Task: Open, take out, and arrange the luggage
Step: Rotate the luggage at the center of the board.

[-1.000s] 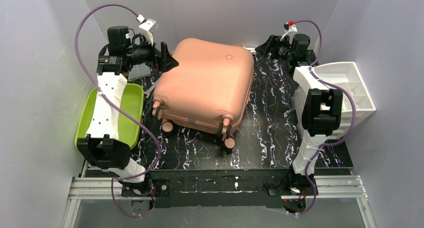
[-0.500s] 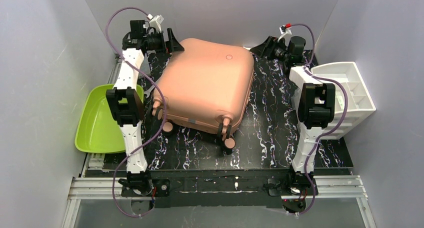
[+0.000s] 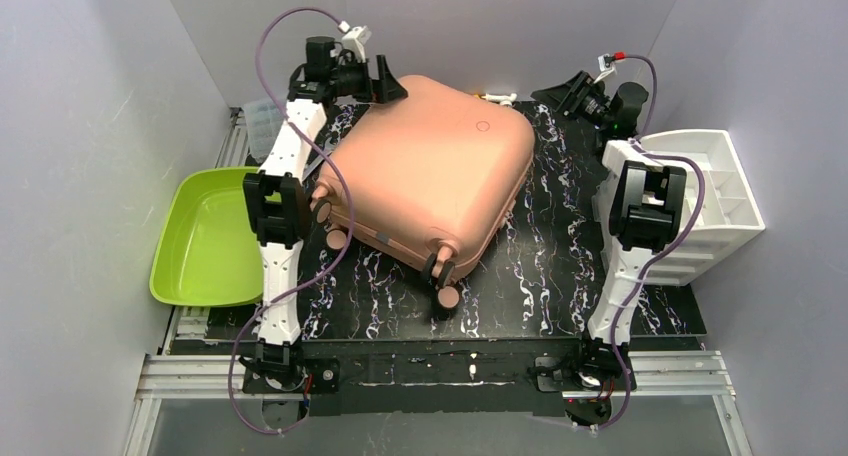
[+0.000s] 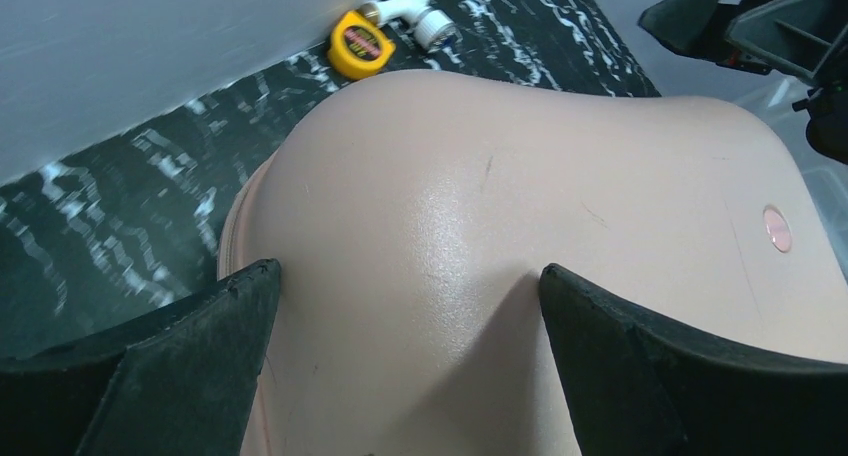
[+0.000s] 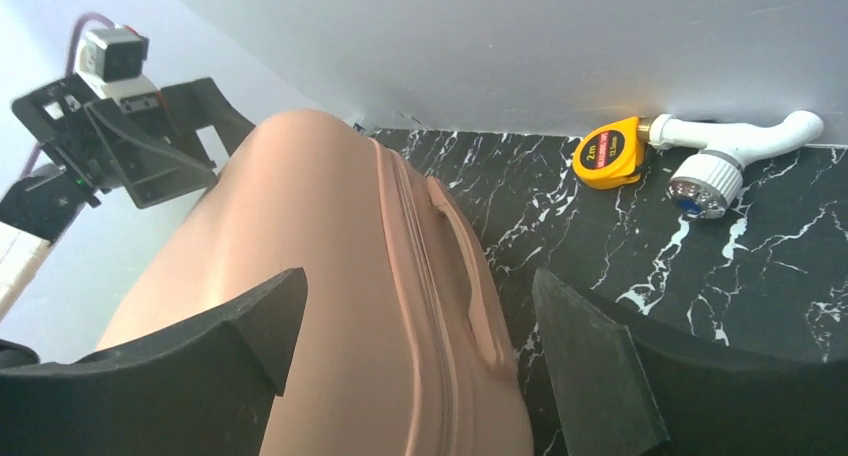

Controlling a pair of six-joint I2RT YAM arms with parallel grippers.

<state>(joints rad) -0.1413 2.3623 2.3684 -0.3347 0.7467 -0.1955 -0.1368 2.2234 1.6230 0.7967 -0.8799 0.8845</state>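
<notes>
Luggage (image 3: pixel 430 176) lies shut and flat mid-table (image 3: pixel 540 276), turned askew, with its wheels toward the near edge and its zip and handle facing far right. Left gripper (image 4: pixel 408 271) is spread wide across the shell's far left corner and holds nothing; whether its fingers touch the shell I cannot tell. Right gripper (image 5: pixel 420 276) hangs wide open and empty over the handle side. My worry is that the 2 grippers have only smooth, rounded plastic to press on. 1 could skid off, or shove the case round into the yellow tape measure (image 5: pixel 612 152) and white fitting (image 5: pixel 720 166) by the far wall.
</notes>
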